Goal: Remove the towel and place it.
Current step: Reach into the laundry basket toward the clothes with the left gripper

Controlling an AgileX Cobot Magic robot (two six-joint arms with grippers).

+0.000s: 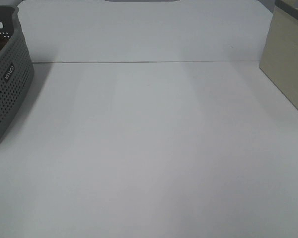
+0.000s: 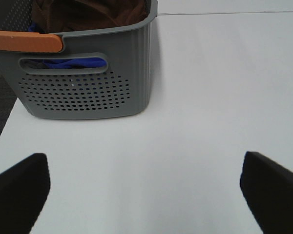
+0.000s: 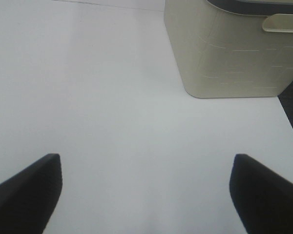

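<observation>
Saw plain white table. Found grey basket at far left with the brown towel bunched inside, over something blue. Judged nothing done yet; grab, lift-out and placing all left. Found left gripper spread wide, empty, near the basket, short of the towel. Found right gripper spread too, facing beige bin at far right.

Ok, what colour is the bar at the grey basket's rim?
Orange flat bar on the grey perforated plastic basket; best in the left wrist view.
</observation>
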